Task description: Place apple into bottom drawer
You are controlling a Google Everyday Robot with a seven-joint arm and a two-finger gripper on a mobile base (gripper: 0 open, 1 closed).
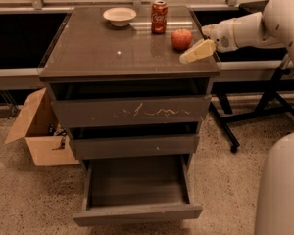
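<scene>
Two ways this flops imo: the gripper (198,51) bumps the apple (181,38) and it rolls toward the soda can (159,17), or a weak grab drops it short of the open bottom drawer (137,212). The arm reaches in from the right, with the gripper tilted down-left just beside the apple on the cabinet top (108,53). The claw's wide open.

**Where things sit on and under the table**

On the table (98,53), the bowl (119,16) sits at the back, left of the can (159,17). The apple (181,38) lies right of the can and nearer the front. The gripper (198,51) hangs just beside the apple, to its front right, over the table's right edge. Under the table stack the top drawer (132,110), the middle drawer (134,146) and the bottom drawer (137,212), which is pulled out forward. A cardboard box (36,131) stands on the floor to the left.
</scene>
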